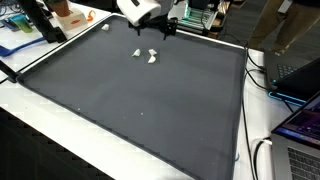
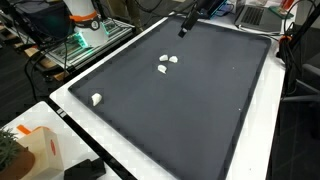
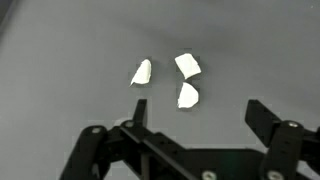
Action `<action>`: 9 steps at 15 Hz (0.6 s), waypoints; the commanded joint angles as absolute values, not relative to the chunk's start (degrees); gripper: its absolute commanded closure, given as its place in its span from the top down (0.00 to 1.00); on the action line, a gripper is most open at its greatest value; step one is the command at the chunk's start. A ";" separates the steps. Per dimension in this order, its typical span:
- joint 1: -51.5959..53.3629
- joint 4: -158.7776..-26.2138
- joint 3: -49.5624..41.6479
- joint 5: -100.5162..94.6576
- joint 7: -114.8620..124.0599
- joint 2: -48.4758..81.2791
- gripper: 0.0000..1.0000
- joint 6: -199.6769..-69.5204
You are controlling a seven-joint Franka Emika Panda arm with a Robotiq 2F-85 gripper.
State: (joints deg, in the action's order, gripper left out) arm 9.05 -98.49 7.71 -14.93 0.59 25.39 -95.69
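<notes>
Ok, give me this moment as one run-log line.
jaws: open, empty | below them: three white pieces | surface: dark mat | contact: none

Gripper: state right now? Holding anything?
Gripper: open, holding nothing; it hangs clear of the three white pieces on the dark mat.

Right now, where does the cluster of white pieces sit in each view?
In an exterior view: white pieces upper middle, on the dark mat, near its far edge.
In an exterior view: white pieces upper middle, on the dark mat, in its far half.
Wrist view: three white pieces at centre, on the dark mat.
Shared landmark: the dark mat under them.
</notes>
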 commanded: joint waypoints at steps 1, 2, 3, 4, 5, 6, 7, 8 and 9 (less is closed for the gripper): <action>10.32 -95.88 6.70 -15.40 1.78 27.41 1.00 -94.55; 10.59 -94.87 6.54 -15.93 1.96 28.24 1.00 -94.09; 11.15 -93.44 6.22 -16.80 2.55 29.63 1.00 -93.22; 11.70 -92.45 5.97 -17.65 2.78 30.75 1.00 -92.41; 12.20 -91.38 5.72 -18.15 3.28 31.85 1.00 -91.43; 12.78 -90.05 5.46 -18.61 3.94 33.22 1.00 -89.92; 13.29 -88.88 5.17 -18.95 4.68 34.48 1.00 -88.56; 13.85 -87.52 4.81 -19.21 5.73 35.87 1.00 -86.84; 14.22 -86.28 4.63 -19.20 6.21 37.08 1.00 -85.55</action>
State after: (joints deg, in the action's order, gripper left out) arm 12.09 -91.45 6.00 -17.71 3.76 32.43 -90.37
